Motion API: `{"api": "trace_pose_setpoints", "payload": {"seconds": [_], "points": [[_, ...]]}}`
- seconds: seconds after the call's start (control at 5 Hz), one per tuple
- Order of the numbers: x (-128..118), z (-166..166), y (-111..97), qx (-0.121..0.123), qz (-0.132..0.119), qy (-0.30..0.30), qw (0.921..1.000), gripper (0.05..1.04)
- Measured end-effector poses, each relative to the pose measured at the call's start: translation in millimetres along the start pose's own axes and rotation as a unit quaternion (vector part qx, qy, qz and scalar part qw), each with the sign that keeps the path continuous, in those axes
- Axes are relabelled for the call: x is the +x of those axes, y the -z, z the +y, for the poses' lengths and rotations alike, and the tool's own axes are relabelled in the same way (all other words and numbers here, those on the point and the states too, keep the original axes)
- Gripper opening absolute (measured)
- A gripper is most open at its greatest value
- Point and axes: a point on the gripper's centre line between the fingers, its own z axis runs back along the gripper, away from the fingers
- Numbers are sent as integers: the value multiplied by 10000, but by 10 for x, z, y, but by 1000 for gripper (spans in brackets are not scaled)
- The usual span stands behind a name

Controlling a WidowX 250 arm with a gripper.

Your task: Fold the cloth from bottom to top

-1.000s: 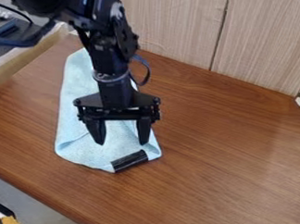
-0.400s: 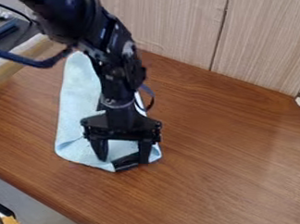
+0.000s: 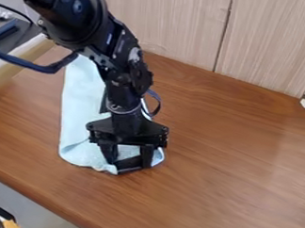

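Note:
The black gripper (image 3: 129, 162) is low over the bottom end of the cloth, pointing down. Its fingers stand apart, near the two ends of a black strip (image 3: 132, 163) on the cloth's lower edge; whether they press on the fabric is unclear. The light blue cloth (image 3: 79, 104) lies long and narrow on the wooden table, from the upper left down to the gripper. Its lower edge has a small ripple left of the strip. The arm hides much of its right side.
Wood-grain panels (image 3: 177, 27) stand along the table's back. A pale wooden ledge (image 3: 25, 59) borders the upper left, with dark items behind it. The brown table (image 3: 235, 161) spreads out to the right; its front edge runs along the lower left.
The gripper has come down and slightly right onto the cloth's lower end, and its fingers have drawn closer together. The cloth's lower left edge has shifted slightly right and rippled.

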Motion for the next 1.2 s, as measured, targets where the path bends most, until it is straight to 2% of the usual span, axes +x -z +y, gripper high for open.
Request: {"api": "trace_pose_setpoints", "payload": {"seconds": [0.2,0.4,0.6,0.8,1.2], "points": [[-6,0,2,6,6,-1,10000,444],[-10,0,-17,-1,0,-8,10000,265],[-32,-14,-52,-41,49,48,10000,139],[-47,-57,-137,-196,47,122,9997,83],[77,-138,-367,-470,52,63,9989,77]]}}
